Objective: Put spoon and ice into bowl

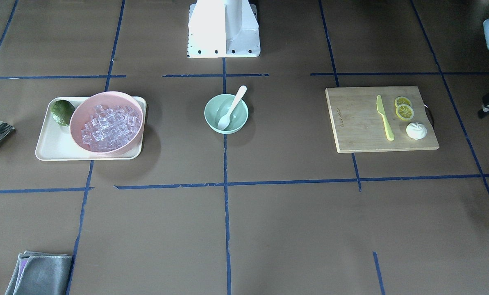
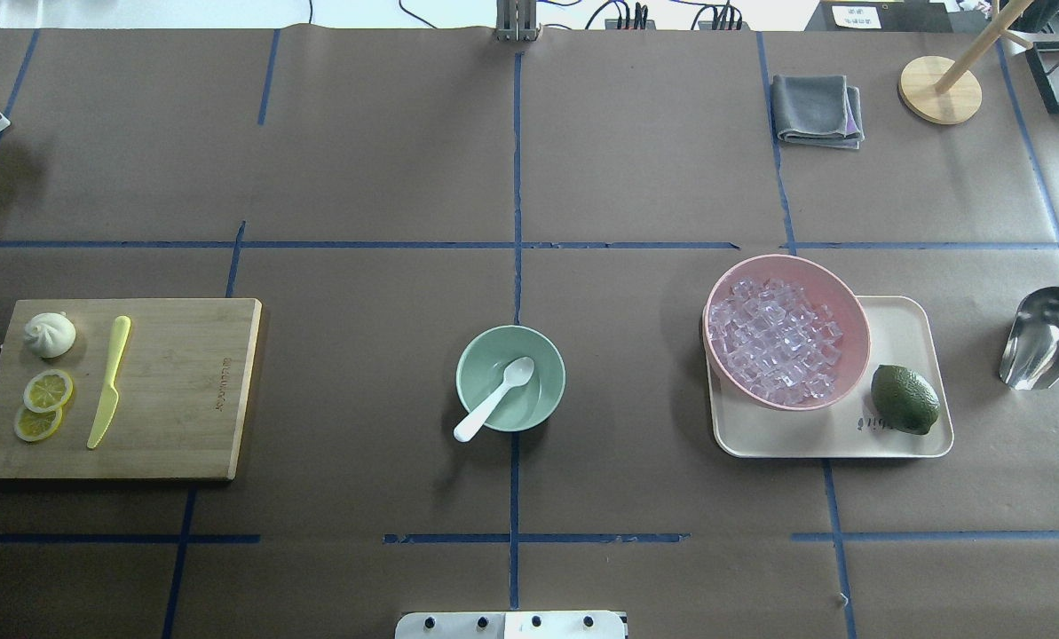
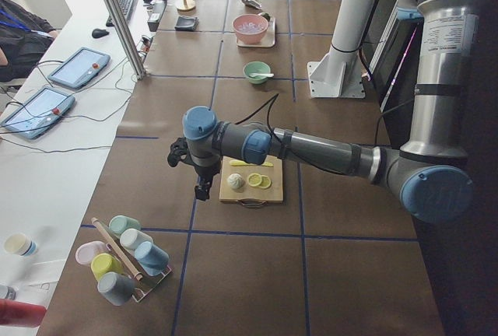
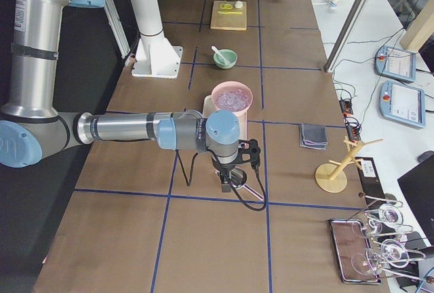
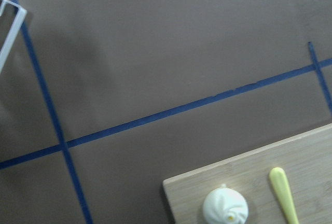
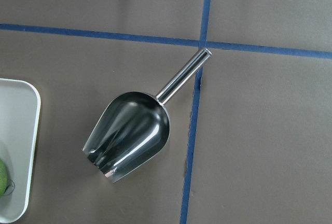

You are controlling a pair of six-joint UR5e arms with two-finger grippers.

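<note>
The white spoon (image 2: pixel 496 408) lies in the mint-green bowl (image 2: pixel 538 390) at the table's middle, scoop inside and handle over the rim; both also show in the front view, spoon (image 1: pixel 232 108) and bowl (image 1: pixel 238 119). The ice (image 2: pixel 773 342) fills the pink bowl (image 2: pixel 791 260) on a cream tray (image 2: pixel 902 319). I see no ice in the mint-green bowl. My left gripper (image 3: pixel 204 188) hangs over the table just off the cutting board's end. My right gripper (image 4: pixel 227 183) hangs over a metal scoop (image 6: pixel 129 136). I cannot tell whether either is open or shut.
A lime (image 2: pixel 904 399) sits on the tray beside the pink bowl. The cutting board (image 2: pixel 183 382) holds a yellow-green knife (image 2: pixel 107 382), lemon slices and a white bun. A grey cloth (image 2: pixel 817 109) and a wooden stand (image 2: pixel 940 89) are at the far right.
</note>
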